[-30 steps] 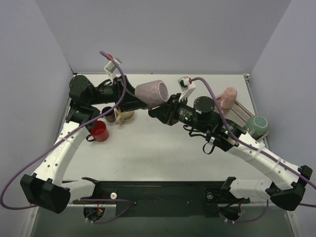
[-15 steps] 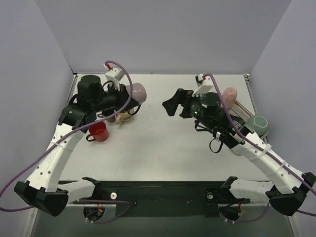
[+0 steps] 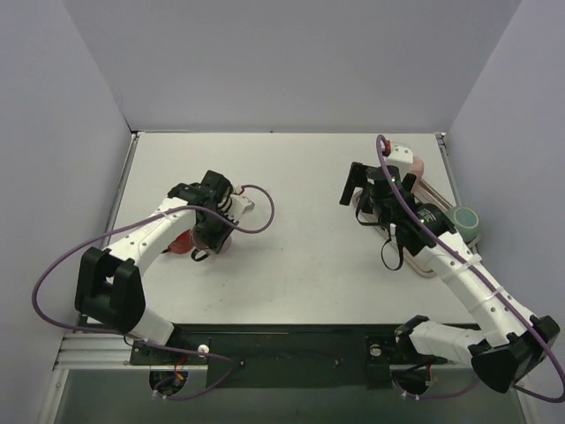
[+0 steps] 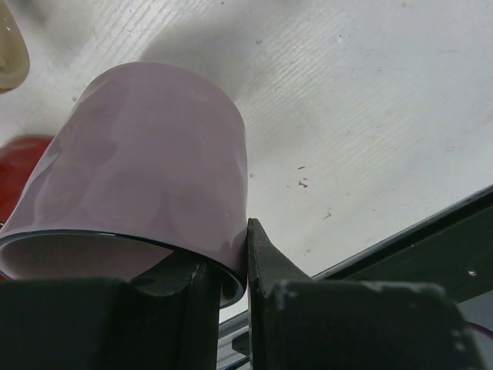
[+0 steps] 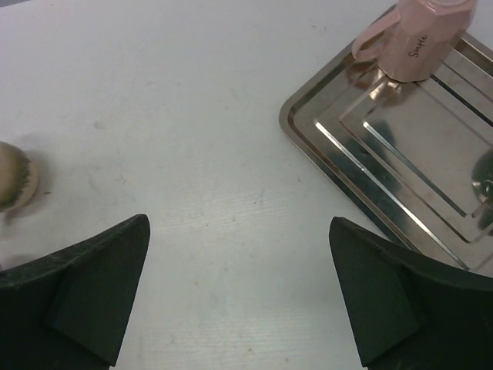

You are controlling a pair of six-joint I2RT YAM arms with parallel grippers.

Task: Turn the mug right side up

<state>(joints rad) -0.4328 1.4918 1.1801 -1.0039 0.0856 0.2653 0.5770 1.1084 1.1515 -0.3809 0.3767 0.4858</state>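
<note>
A white table between grey walls carries two arms. One steel tray at the right holds one pink mug, with one green cup beside it. The right gripper hangs spread wide, empty. The left gripper pinches the rim of one lilac mug, tilted, near one red mug and one beige cup.

We log the mug as pale lilac-pink, glossy and smooth-walled. It sits tilted over the left side of the counter, base pointing away and down. Its open rim faces the left tool, whose jaws pinch the rim wall.
</note>
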